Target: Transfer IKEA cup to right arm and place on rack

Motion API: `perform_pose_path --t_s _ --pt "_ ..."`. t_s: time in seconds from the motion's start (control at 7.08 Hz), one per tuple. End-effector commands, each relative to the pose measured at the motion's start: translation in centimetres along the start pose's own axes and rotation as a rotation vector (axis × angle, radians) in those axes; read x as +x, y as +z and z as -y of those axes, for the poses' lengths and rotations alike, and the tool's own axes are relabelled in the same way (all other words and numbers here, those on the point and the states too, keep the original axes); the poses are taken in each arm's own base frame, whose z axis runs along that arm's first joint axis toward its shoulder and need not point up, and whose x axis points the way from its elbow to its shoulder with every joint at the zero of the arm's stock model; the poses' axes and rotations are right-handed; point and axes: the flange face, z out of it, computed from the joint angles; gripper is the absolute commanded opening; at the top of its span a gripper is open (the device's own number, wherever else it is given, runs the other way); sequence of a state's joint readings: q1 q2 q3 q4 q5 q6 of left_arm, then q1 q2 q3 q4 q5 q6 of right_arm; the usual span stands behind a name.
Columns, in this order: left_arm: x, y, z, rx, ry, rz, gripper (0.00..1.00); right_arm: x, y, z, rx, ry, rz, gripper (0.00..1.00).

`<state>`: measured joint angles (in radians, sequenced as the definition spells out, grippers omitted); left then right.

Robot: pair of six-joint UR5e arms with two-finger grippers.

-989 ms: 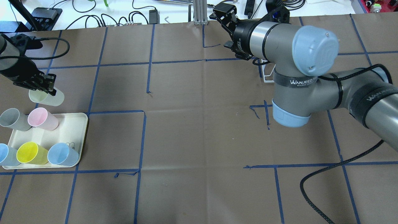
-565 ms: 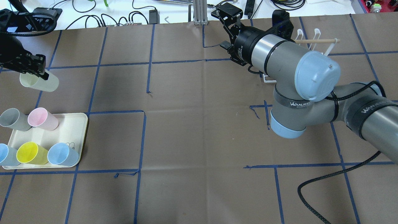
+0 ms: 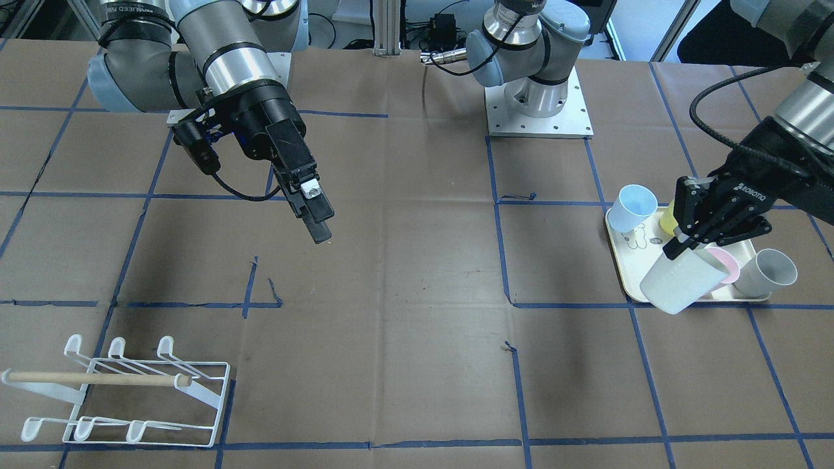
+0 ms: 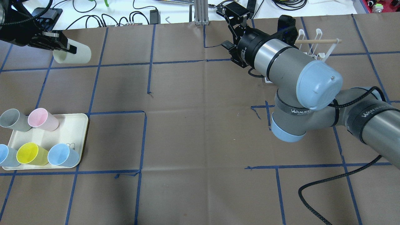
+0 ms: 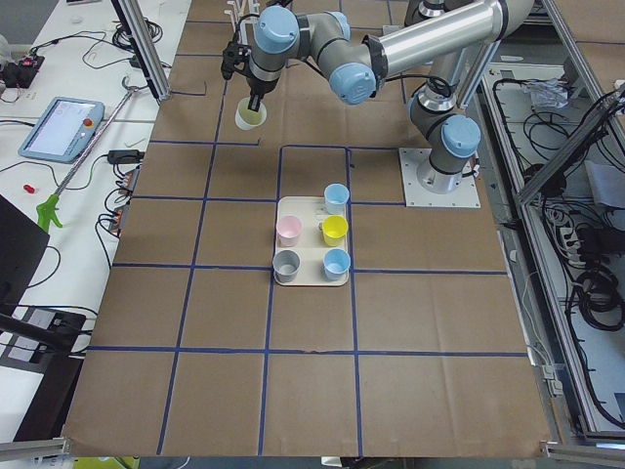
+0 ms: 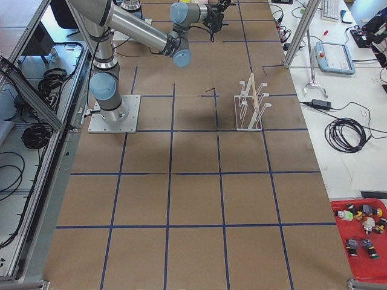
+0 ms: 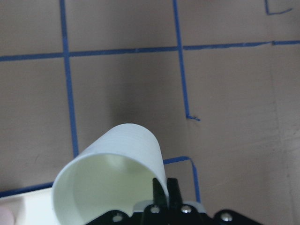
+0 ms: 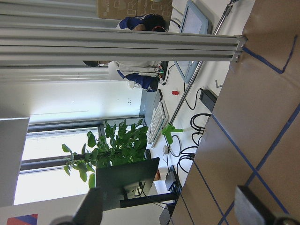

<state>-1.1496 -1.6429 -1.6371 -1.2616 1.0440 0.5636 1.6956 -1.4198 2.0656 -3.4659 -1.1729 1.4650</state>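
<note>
My left gripper (image 4: pixel 69 48) pinches the wall of a pale cream plastic cup (image 4: pixel 75 55), held aloft on its side, while my right gripper (image 4: pixel 228 29) hangs spread and empty well apart, so the next move, I judge, is carrying the cup across for the handover.
</note>
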Motion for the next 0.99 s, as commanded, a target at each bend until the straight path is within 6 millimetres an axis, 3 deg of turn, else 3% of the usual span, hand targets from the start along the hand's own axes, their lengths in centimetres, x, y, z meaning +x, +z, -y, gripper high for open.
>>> perform_pose_path --t_s 0.0,0.28,0.56,0.85 --pt "0.7 2.5 0.2 0.240 0.113 -0.114 0.00 1.3 -0.2 -0.3 -0.001 0.018 -0.010 1.00" --pt "3.2 4.4 -0.9 0.424 0.247 -0.239 0.00 3.1 -0.2 -0.6 -0.009 0.039 -0.056 1.00" --pt "7.0 7.0 -3.2 0.535 0.387 -0.328 0.01 3.4 0.1 -1.3 -0.020 0.284 -0.085 1.00" --pt "9.8 9.8 -6.1 0.602 0.498 -0.393 0.03 3.2 0.3 -1.5 -0.029 0.298 -0.084 1.00"
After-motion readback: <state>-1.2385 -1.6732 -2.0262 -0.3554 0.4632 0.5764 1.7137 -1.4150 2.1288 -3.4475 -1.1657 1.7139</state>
